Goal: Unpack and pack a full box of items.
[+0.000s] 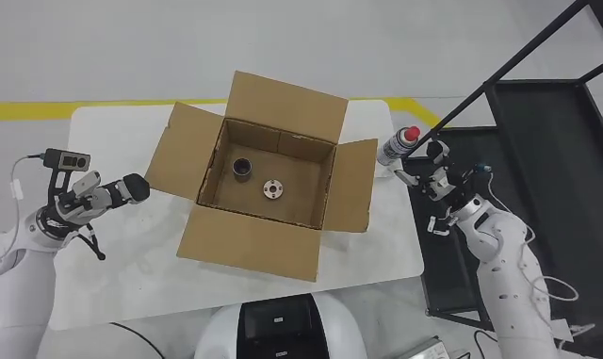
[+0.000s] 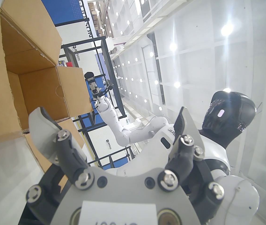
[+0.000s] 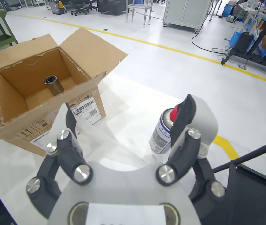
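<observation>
An open cardboard box [image 1: 350, 185] stands mid-table with its flaps spread. On its floor are a dark metal cylinder [image 1: 243, 168] and a round flanged part [image 1: 272, 187]; the cylinder [image 3: 53, 85] stands upright in the right wrist view. A spray can with a red cap [image 1: 399, 144] stands on the table just right of the box. My right gripper [image 1: 413, 171] is open close beside the can [image 3: 161, 134], and one finger [image 3: 184, 118] hides part of the cap. My left gripper [image 1: 136, 187] hangs open and empty left of the box [image 2: 30, 71].
The white table [image 1: 113, 274] has bare room left of and in front of the box. A black metal rack [image 1: 537, 123] stands against the table's right side, with a slanted black bar [image 1: 509, 67] passing just right of the can. The can sits near the table's right edge.
</observation>
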Tool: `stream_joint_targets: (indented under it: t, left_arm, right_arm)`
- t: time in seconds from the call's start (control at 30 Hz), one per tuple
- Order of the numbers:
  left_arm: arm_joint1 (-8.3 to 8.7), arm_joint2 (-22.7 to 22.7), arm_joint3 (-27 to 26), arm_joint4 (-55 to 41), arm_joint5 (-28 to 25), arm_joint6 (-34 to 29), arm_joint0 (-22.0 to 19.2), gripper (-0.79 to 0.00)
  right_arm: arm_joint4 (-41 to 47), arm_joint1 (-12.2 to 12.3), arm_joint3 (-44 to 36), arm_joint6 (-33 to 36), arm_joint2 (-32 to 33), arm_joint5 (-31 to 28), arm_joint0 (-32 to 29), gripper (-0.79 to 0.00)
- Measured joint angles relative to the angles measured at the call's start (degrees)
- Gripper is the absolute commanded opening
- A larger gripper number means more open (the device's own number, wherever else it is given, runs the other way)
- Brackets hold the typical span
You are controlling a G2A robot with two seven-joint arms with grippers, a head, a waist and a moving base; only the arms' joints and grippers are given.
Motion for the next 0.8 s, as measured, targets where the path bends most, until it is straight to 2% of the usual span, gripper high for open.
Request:
stream_joint_targets:
  t: [0.37,0.8]
  left_arm:
    - [0.0,0.0,0.0,0.0,0.0,0.0,0.0,0.0]
    - [0.0,0.0,0.0,0.0,0.0,0.0,0.0,0.0]
  right_arm:
    - [-8.13,0.07,17.08,-8.51,-4.82,8.43,8.31,0.0]
    - [-12.18,-0.16,34.86,-13.43,-10.75,12.16,19.63,0.0]
